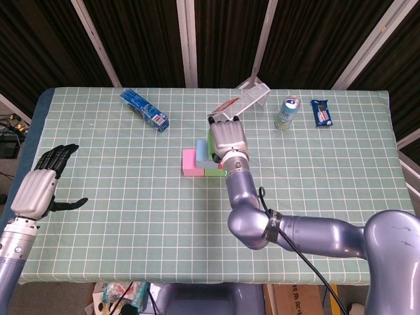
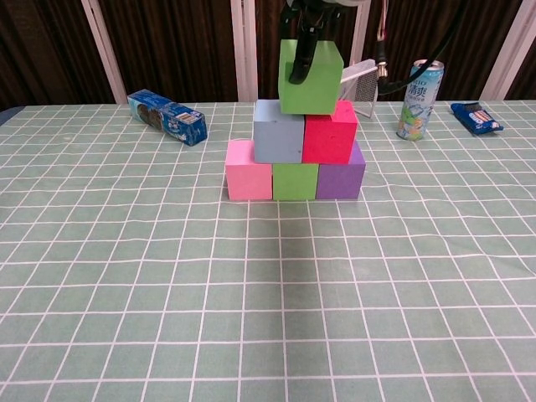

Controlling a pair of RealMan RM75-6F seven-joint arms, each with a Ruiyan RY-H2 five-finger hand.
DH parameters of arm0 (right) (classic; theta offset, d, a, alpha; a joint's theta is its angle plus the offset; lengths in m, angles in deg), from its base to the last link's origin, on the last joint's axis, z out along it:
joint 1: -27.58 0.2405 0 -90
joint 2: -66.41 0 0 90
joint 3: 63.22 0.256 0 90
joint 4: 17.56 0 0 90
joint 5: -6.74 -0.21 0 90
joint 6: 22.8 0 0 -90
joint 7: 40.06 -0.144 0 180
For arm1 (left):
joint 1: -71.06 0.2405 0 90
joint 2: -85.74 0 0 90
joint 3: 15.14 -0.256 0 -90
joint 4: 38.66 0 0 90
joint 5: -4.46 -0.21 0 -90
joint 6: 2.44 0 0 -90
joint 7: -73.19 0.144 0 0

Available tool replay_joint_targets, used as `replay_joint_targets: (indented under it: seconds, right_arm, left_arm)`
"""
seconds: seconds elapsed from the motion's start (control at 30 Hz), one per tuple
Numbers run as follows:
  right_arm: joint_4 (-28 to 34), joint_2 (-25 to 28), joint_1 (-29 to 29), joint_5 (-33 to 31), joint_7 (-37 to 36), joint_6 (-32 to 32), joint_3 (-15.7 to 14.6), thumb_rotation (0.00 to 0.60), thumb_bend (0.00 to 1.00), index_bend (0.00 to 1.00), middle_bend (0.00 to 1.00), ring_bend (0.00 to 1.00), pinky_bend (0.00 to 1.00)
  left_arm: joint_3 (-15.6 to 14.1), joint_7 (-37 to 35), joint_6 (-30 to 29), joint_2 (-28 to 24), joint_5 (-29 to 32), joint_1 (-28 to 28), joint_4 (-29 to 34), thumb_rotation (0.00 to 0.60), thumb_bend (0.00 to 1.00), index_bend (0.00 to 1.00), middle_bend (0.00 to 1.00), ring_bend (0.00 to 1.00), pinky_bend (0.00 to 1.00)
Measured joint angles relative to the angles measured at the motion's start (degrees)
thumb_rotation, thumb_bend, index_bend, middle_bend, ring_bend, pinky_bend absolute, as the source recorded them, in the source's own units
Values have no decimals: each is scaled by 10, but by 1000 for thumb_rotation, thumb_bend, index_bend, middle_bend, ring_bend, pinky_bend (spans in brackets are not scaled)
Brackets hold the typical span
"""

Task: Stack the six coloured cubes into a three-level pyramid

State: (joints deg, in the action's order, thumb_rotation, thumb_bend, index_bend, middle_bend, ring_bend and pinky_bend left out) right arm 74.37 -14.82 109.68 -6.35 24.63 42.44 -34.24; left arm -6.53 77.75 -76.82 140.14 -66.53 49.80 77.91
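Fingers point(image 2: 300, 63) of the right hand point(image 1: 226, 138) clamp the green cube point(image 2: 311, 77); left hand point(image 1: 41, 187) spread, empty.

top cube point(image 2: 310, 77) on two cubes point(image 2: 303, 131) | three cubes point(image 2: 295, 180) beneath

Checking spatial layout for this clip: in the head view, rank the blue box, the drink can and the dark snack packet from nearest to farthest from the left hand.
From the left hand:
1. Blue box, table's far left.
2. Drink can, far right of centre.
3. Dark snack packet, just beyond the can.
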Motion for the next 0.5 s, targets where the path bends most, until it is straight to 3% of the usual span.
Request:
replay_joint_targets:
  seconds: [0.5]
  right_arm:
    - [-4,-4,11,-28,18,28,0,600,358,141,482,351,150]
  left_arm:
    - [3,1,3,-1,1,2,-1,600,102,0,42,15,53]
